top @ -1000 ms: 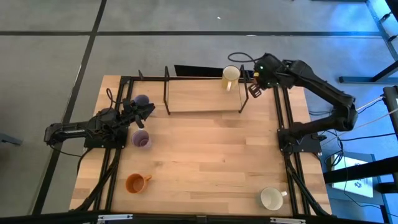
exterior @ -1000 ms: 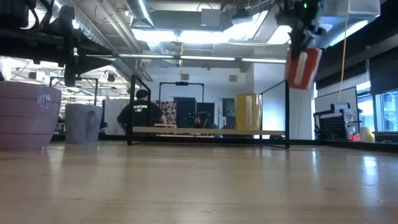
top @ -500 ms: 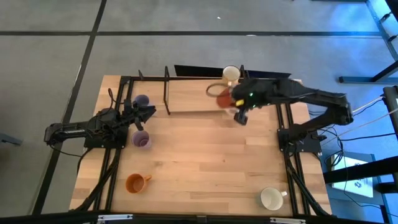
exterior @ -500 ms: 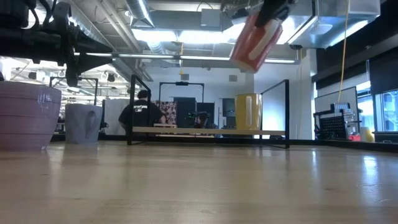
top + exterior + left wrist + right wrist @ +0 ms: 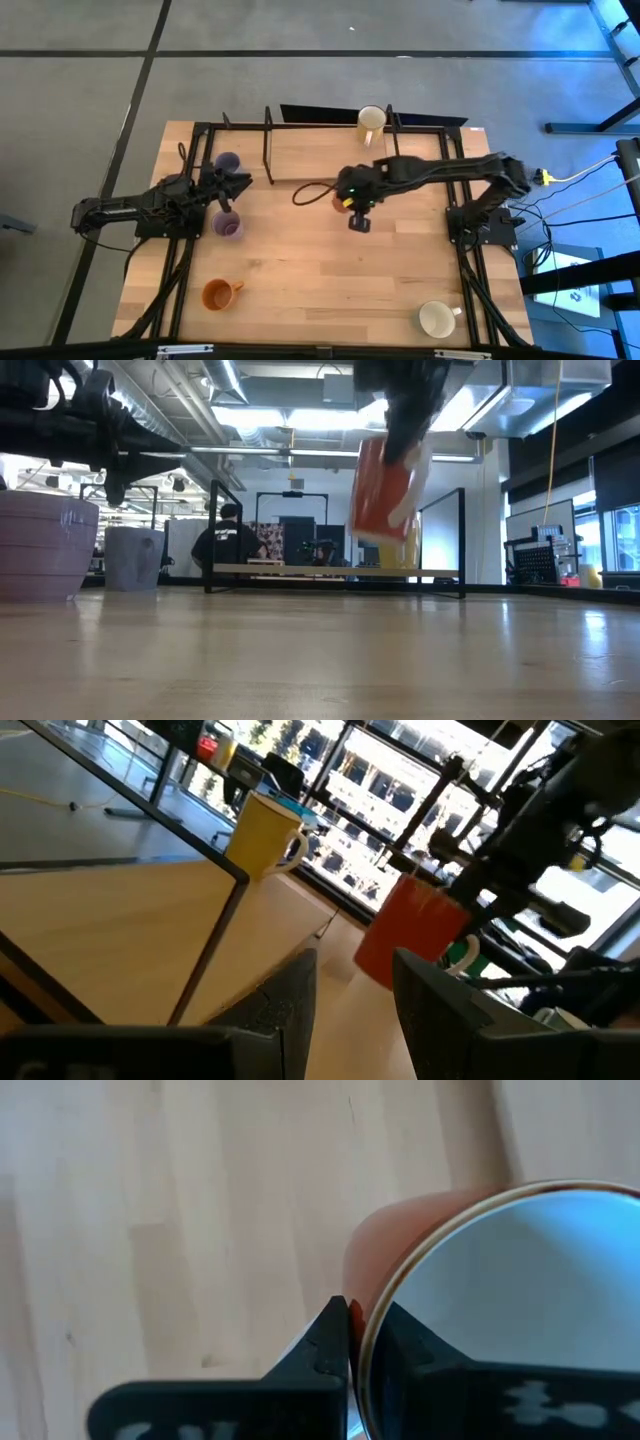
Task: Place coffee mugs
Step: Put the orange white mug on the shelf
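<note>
Red-orange mug [image 5: 388, 488] pinched by its rim in right gripper [image 5: 352, 1330], hanging above mid-table, seemingly near upright; bare wood directly below. Left gripper [image 5: 225, 185] far off, part-spread, empty.

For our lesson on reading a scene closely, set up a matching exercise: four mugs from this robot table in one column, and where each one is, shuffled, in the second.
Mugs:
1. red-orange mug
2. yellow mug
3. orange mug
4. cream mug

Places:
A. on the table's near right corner
B. held in the air by the right gripper, above the table's middle
C. at the table's far edge, on the black wire rack
D. on the table's near left part

Pairs: 1-B, 2-C, 3-D, 4-A
</note>
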Controlling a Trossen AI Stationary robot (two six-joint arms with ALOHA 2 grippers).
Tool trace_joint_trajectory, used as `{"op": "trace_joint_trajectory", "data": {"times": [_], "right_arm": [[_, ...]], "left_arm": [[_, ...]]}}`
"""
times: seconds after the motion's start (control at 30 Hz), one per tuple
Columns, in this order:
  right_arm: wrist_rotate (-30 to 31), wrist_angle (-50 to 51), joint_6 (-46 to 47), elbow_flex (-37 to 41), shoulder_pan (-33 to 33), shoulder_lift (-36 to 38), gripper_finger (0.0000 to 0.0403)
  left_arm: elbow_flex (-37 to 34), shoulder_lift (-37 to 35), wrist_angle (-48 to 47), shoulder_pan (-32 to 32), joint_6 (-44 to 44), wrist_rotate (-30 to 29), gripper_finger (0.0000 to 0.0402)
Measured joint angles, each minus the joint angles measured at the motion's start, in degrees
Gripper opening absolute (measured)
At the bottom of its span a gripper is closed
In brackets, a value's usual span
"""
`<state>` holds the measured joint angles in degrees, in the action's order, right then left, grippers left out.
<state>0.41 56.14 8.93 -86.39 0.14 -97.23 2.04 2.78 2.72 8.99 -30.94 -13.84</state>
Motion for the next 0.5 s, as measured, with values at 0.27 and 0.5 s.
{"op": "trace_joint_trajectory", "data": {"times": [0.27,0.5], "right_arm": [[-2.2,-4.6,6.2,0.0,-0.2,-6.2,0.0005],[-3.0,-8.9,11.8,0.0,-0.2,-9.9,0.0006]], "left_arm": [[0.0,0.0,0.6,0.0,-3.5,5.4,0.0126],[0.0,0.0,0.7,0.0,-4.9,10.8,0.0126]]}}
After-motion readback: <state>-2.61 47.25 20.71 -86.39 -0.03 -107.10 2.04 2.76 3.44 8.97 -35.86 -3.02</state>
